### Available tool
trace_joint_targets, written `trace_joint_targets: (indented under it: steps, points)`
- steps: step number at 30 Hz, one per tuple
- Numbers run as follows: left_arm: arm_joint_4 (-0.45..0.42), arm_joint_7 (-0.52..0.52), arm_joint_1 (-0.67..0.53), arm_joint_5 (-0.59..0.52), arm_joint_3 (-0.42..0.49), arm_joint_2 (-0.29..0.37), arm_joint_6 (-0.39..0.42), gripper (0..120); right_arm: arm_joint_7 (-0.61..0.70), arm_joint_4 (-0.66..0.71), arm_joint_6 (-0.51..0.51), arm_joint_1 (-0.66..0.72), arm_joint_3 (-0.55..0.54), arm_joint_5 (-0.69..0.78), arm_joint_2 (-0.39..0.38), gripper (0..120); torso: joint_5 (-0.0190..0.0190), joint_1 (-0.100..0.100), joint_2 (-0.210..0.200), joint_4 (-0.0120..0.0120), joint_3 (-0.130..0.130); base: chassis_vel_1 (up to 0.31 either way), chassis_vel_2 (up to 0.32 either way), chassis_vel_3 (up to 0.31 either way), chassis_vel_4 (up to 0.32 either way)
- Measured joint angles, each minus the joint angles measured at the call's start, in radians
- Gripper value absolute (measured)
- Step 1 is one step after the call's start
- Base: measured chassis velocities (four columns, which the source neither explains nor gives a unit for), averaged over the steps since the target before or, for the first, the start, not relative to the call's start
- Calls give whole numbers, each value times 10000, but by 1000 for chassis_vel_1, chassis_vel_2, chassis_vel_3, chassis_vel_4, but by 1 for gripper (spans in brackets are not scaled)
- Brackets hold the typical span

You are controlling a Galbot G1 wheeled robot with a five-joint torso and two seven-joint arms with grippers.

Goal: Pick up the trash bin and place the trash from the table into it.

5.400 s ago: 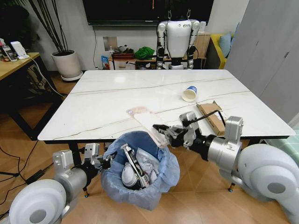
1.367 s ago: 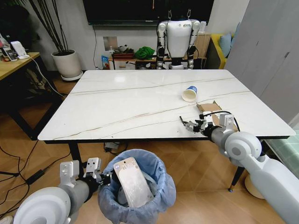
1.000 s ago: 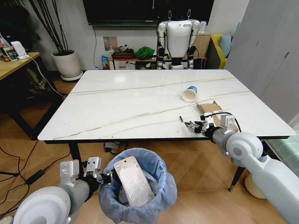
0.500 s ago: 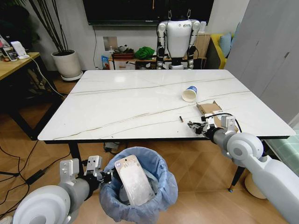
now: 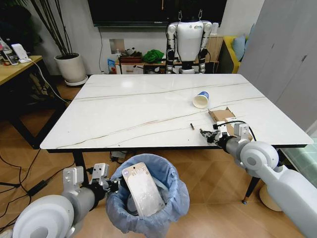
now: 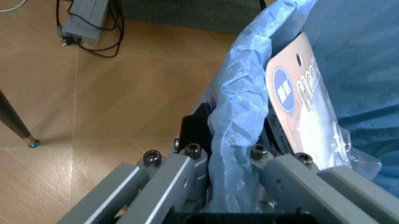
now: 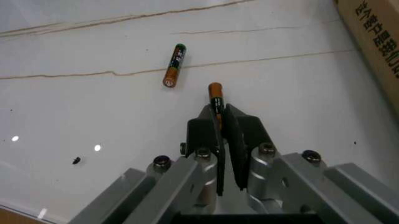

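The table [image 5: 148,104] carries a cardboard box [image 5: 224,117] and paper cup [image 5: 200,99] near its right edge. Below its front edge, the left hand [image 5: 115,185] clamps the trash bin [image 5: 148,198] rim. The right hand [image 7: 219,122] pinches one battery [image 7: 216,95]; another battery [image 7: 174,66] lies beside.

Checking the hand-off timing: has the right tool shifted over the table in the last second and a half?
No. The right tool has stayed in place, close to the cardboard box.

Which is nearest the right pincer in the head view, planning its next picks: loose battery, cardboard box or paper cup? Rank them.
From the right pincer:
1. Loose battery, on its inner side.
2. Cardboard box, just beyond; nearly level with the battery.
3. Paper cup, farthest, toward mid-table.
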Motion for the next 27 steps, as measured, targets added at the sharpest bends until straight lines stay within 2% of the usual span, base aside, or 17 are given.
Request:
trace_joint_targets:
  steps: [1,19,27]
  points:
    - [0,2,-7,-1,0,0,0,3,-38,0,1,-10,-5,-26,2,0,0,0,0,0,0,0,0,0,0]
    - [0,20,-71,-26,-38,7,0,3,30,427,38,25,119,62,16,0,1,0,-3,0,0,0,0,0,0]
    - [0,20,-124,-37,-123,41,0,3,686,1963,40,98,316,1266,-104,0,-1,0,-2,0,0,0,0,0,0]
